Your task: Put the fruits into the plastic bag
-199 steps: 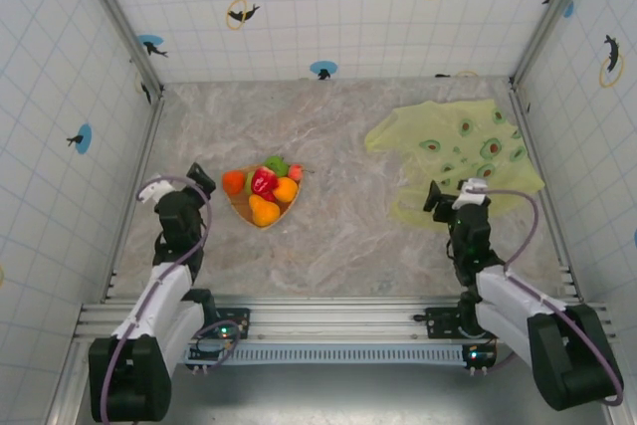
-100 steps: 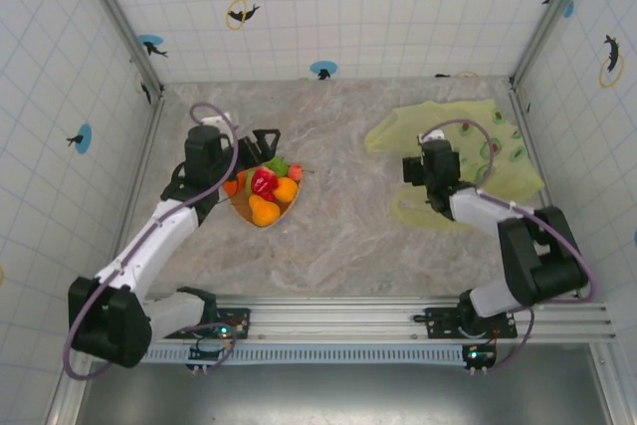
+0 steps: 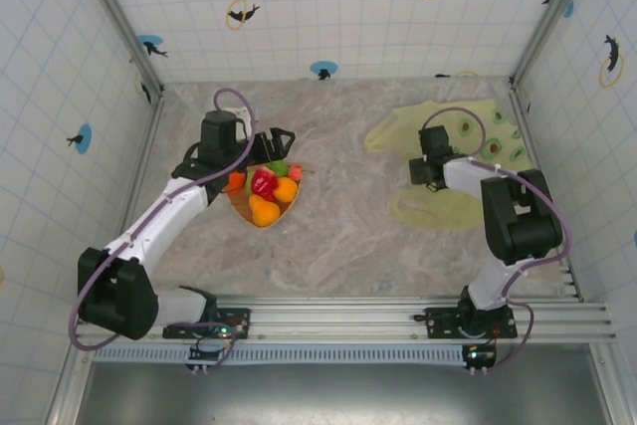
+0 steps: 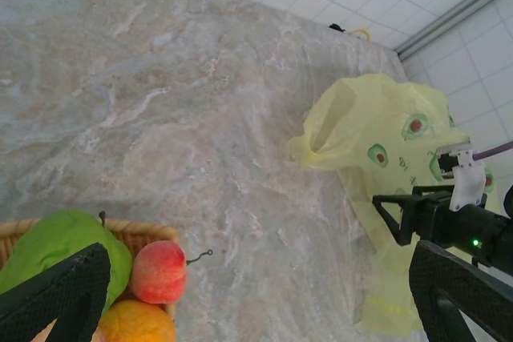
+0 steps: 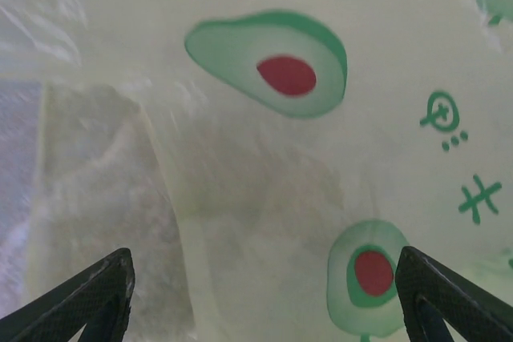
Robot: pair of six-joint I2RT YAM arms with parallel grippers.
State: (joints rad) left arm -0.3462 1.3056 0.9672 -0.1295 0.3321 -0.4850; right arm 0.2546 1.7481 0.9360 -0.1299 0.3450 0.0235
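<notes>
The left claw [image 3: 282,141] hangs high above the far edge of the fruits [image 3: 265,189], jaws spread wide with nothing between them. The right claw [image 3: 422,172] is low over the plastic bag [image 3: 468,146], its jaws also well apart and holding nothing, with only crinkled film below in the right wrist view. The fruits sit heaped on the fan-shaped plate [image 3: 242,212] at the left of the marble tabletop [image 3: 348,236]. The bag lies flat towards the far right corner, well apart from the plate, with its mouth [image 4: 327,138] turned towards the fruits. To do this step well, I would have the left claw pick an outer fruit rather than dig into the heap. The small peach [image 4: 158,271] at the plate's edge, beside a green fruit [image 4: 60,247], looks the easiest to reach. The jaws should come straight down either side of it and close gently, since glossy round pieces are likely to squirt out or roll. The right claw would do best to pinch only the upper layer of film near the mouth and lift it to make an opening. Count: seven fruits as far as I can tell (two orange, one red, two green, one yellow-orange, one peach), one plate, one bag and two claws.
</notes>
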